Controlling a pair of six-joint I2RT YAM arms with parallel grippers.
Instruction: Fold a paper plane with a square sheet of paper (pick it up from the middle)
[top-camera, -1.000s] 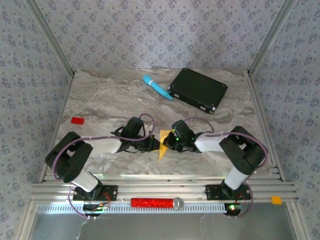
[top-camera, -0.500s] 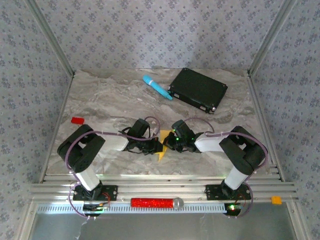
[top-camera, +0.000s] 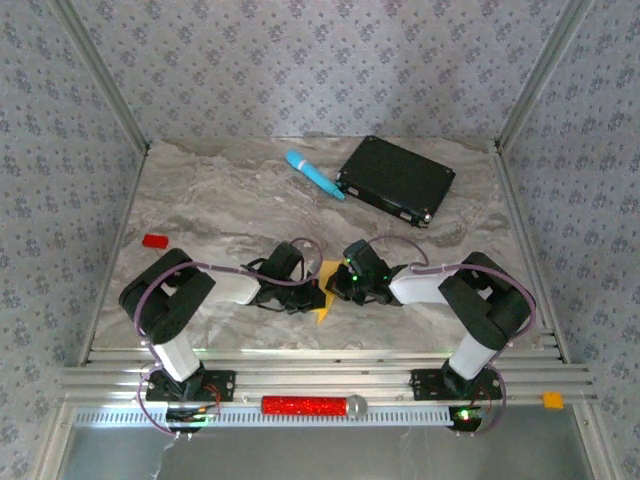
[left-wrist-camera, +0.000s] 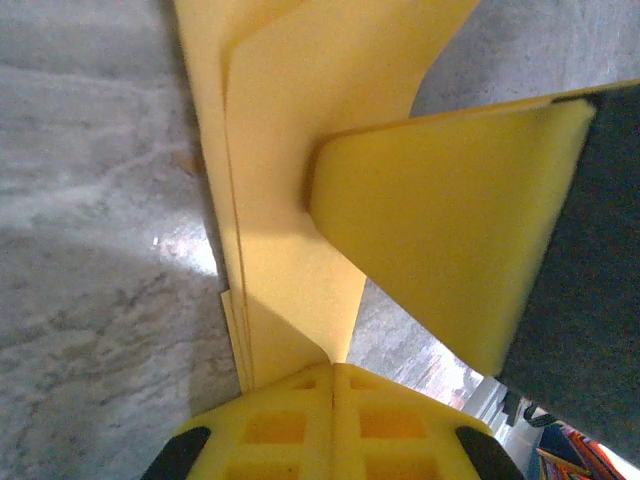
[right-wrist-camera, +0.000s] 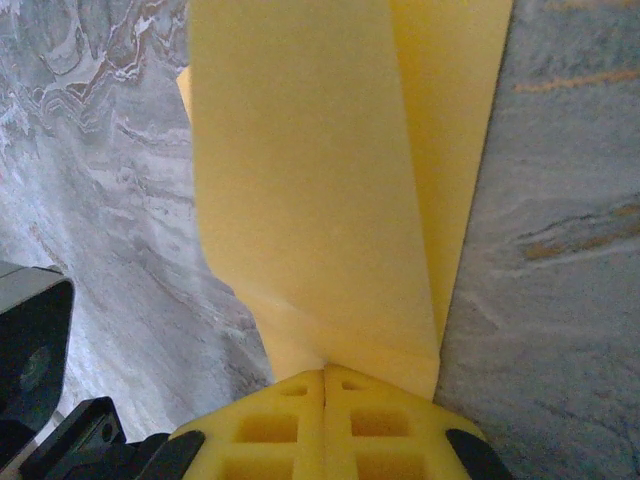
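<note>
The square sheet of paper (top-camera: 325, 287) is yellow-orange and folded into a slim, layered, pointed strip low over the table's near middle. My left gripper (top-camera: 314, 296) is shut on its left side, and my right gripper (top-camera: 339, 286) is shut on its right side. In the left wrist view the closed jaws (left-wrist-camera: 335, 366) pinch a fold of the paper (left-wrist-camera: 285, 180), and the right gripper's yellow finger (left-wrist-camera: 450, 230) presses in from the right. In the right wrist view the closed jaws (right-wrist-camera: 325, 372) grip the paper (right-wrist-camera: 320, 180), which fans upward.
A light-blue cylinder (top-camera: 314, 174) and a black flat box (top-camera: 396, 180) lie at the back of the marble table (top-camera: 220, 200). A small red block (top-camera: 154, 241) sits at the left edge. A red roller (top-camera: 305, 405) lies on the front rail.
My left arm has moved down, bringing its gripper lower at the paper. Less of the paper shows from above. The right arm has stayed still.
</note>
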